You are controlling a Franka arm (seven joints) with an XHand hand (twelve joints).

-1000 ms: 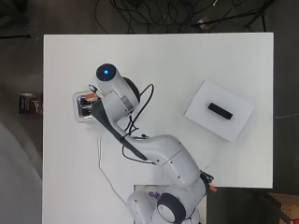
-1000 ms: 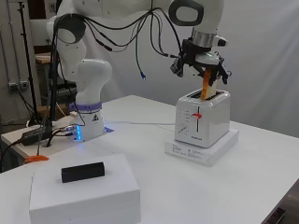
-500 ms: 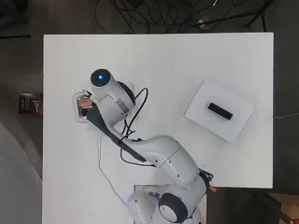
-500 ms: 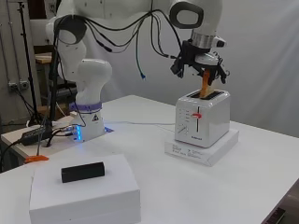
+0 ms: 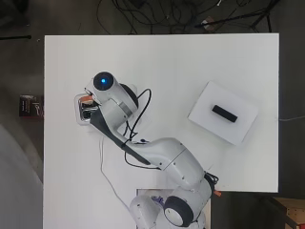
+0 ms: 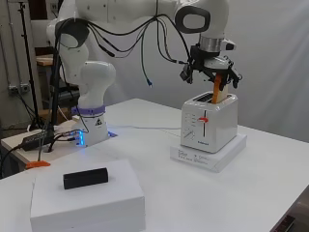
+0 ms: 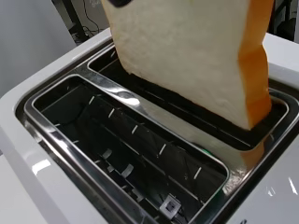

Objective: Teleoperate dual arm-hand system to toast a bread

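White table (image 6: 270, 193): hand (image 6: 212, 67) holds bread (image 7: 196, 56) upright, entering toaster (image 6: 208, 123).

The white bench (image 5: 162, 57) carries 3 things directly. A flat white base (image 6: 208, 155) under the toaster (image 6: 208, 122) lies near the left edge in the overhead view. A white box (image 5: 223, 112) sits toward the right edge, turned at an angle. The arm's base (image 6: 91, 126) stands at the near edge, a white cable (image 5: 108, 175) trailing beside it.
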